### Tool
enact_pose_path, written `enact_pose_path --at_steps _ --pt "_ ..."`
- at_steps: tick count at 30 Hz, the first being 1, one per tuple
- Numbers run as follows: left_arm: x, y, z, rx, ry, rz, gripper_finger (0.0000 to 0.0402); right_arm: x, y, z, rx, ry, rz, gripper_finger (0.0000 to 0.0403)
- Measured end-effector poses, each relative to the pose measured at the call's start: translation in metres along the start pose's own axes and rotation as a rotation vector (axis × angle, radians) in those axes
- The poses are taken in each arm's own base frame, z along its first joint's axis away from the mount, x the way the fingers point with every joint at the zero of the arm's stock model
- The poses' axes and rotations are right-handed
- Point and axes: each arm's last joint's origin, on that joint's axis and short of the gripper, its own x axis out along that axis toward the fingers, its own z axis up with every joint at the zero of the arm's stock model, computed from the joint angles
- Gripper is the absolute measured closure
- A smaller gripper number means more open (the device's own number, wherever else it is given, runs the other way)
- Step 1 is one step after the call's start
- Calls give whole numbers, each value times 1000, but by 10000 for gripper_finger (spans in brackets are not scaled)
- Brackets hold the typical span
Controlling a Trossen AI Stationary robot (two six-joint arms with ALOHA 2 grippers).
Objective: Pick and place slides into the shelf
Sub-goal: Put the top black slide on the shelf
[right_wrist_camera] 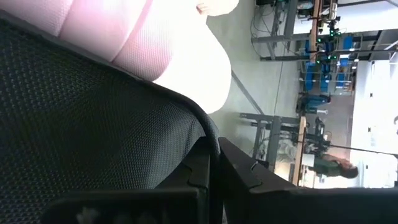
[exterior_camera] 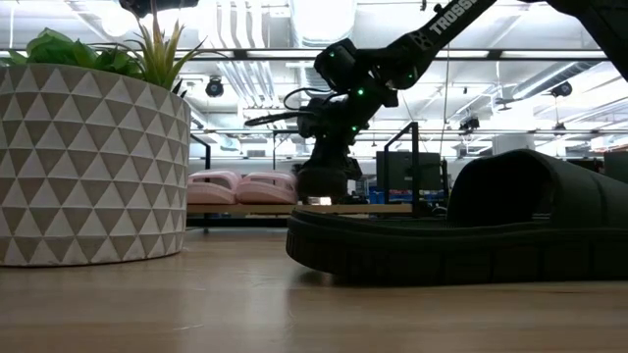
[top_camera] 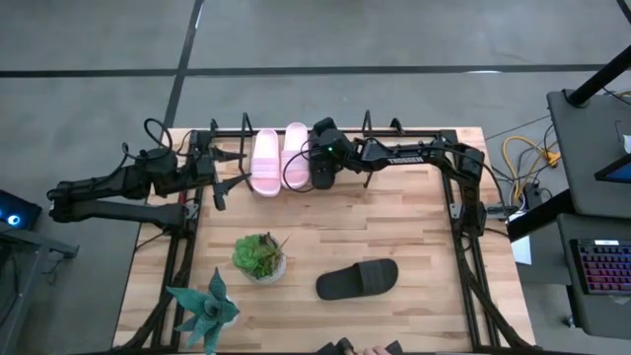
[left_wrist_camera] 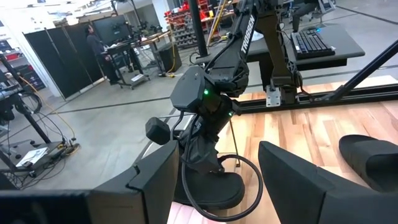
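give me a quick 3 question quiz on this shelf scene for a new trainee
1. True or false: both pale pink slides already sit on the shelf.
2. Which gripper is at the shelf with a black slide: A left, B right?
3. What lies on the table near the potted plant?

Key:
1. True.
2. B: the right gripper is there, beside the pink pair; the left gripper waits at the shelf's left end.
3. The other black slide.

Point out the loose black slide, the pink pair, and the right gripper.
loose black slide (top_camera: 357, 280), high view, on its strap
pink slides (top_camera: 266, 162), high view, on the left one's strap
right gripper (top_camera: 323, 174), high view, at the fingers over the shelved black slide
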Motion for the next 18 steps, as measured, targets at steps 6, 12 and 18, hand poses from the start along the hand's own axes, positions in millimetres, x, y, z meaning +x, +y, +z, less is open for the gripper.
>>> enact_pose_path --at_steps 6,12,18 --pt "0 0 0 0 0 0 195 0 0 0 6 -3 0 394" --pt "0 0 -1 1 3 0 195 0 0 0 39 -4 0 378" --pt "0 0 -1 1 3 -1 195 0 1 0 62 -3 3 339"
